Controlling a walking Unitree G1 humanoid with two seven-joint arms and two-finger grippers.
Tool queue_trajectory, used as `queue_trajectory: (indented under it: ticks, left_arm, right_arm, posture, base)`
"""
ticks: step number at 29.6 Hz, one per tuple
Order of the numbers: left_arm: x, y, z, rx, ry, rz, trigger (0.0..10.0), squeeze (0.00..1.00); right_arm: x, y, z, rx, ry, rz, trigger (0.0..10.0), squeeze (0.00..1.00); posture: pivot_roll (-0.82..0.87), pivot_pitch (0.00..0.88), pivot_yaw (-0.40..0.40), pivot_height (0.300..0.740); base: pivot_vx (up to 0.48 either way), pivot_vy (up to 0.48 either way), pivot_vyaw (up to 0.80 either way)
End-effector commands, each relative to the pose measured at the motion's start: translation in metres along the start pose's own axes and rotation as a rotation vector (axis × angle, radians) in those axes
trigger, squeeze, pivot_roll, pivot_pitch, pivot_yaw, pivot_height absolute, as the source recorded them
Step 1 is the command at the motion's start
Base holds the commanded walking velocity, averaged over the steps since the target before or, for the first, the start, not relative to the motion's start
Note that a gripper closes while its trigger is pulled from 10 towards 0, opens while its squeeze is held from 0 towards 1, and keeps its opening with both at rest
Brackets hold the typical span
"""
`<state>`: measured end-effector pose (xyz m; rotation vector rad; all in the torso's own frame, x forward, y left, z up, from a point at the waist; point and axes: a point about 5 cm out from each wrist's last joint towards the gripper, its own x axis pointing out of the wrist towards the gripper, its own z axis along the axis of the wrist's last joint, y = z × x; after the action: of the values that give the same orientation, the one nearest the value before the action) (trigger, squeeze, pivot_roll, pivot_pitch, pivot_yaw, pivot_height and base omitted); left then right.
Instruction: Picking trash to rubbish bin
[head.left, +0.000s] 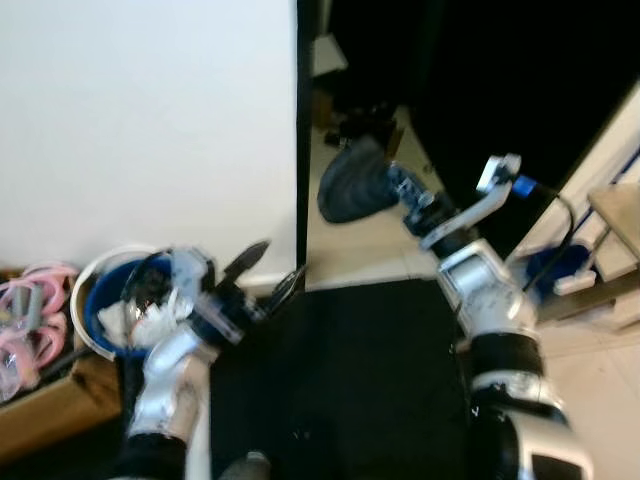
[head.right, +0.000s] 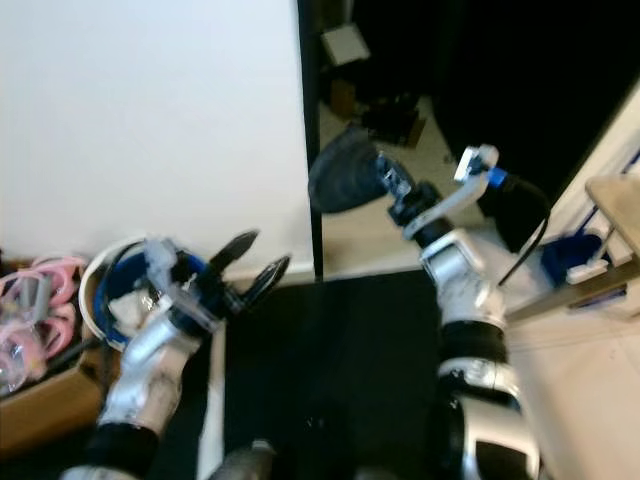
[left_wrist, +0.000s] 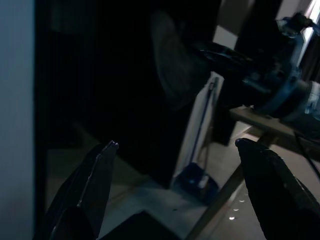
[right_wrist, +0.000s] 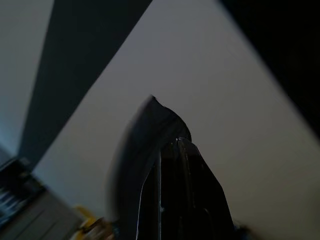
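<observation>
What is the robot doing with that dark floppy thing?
The robot's right gripper is shut on a dark floppy piece of trash, holding it up in the air in front of a dark doorway. Its left gripper is open with nothing in it, sitting low beside the white wall. The rubbish bin, blue inside and already holding some white scraps, stands on the robot's left, so the trash is not in it yet.
</observation>
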<state>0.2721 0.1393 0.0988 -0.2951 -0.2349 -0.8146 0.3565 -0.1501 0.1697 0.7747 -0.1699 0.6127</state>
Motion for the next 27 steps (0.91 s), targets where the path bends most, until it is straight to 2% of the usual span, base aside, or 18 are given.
queue_trajectory:
  ticks: [1, 16, 19, 22, 23, 27]
  left_arm:
    - [-0.0009, -0.0025, -0.0030, -0.013, 0.009, 0.001, 10.0, 0.00]
    - [0.0027, 0.0029, -0.0042, -0.047, 0.045, 0.060, 10.0, 0.00]
    - [0.0030, 0.0019, -0.0060, -0.072, 0.057, 0.039, 10.0, 0.00]
    - [0.0041, 0.0024, -0.0065, -0.080, 0.063, 0.043, 10.0, 0.00]
    - [0.0044, 0.0026, -0.0069, -0.088, 0.063, 0.047, 9.3, 0.00]
    - [0.0040, 0.0026, -0.0071, -0.091, 0.062, 0.051, 9.0, 0.00]
  right_arm:
    - [-0.0026, -0.0022, 0.0007, -0.005, 0.000, -0.012, 10.0, 0.00]
    - [-0.0010, -0.0007, -0.0007, -0.008, 0.019, -0.011, 10.0, 0.00]
    - [-0.0006, -0.0006, -0.0014, -0.005, 0.020, -0.016, 10.0, 0.00]
    - [-0.0006, -0.0008, -0.0015, -0.006, 0.021, -0.019, 10.0, 0.00]
    - [-0.0008, -0.0012, -0.0019, -0.008, 0.025, -0.023, 10.0, 0.00]
    - [-0.0009, -0.0014, -0.0027, -0.021, 0.036, -0.023, 10.0, 0.00]
  posture:
    - [0.03, 0.032, -0.023, 0.740]
    - [0.03, 0.034, -0.022, 0.740]
    - [0.03, 0.028, -0.025, 0.740]
    - [0.03, 0.028, -0.025, 0.740]
    - [0.02, 0.021, -0.025, 0.740]
    - [0.02, 0.021, -0.025, 0.740]
  base:
    - [0.000, 0.000, 0.70]
    - [0.000, 0.000, 0.69]
    - [0.000, 0.000, 0.00]
    - [0.000, -0.450, 0.00]
    - [0.000, -0.450, 0.00]
    - [0.000, -0.413, 0.00]
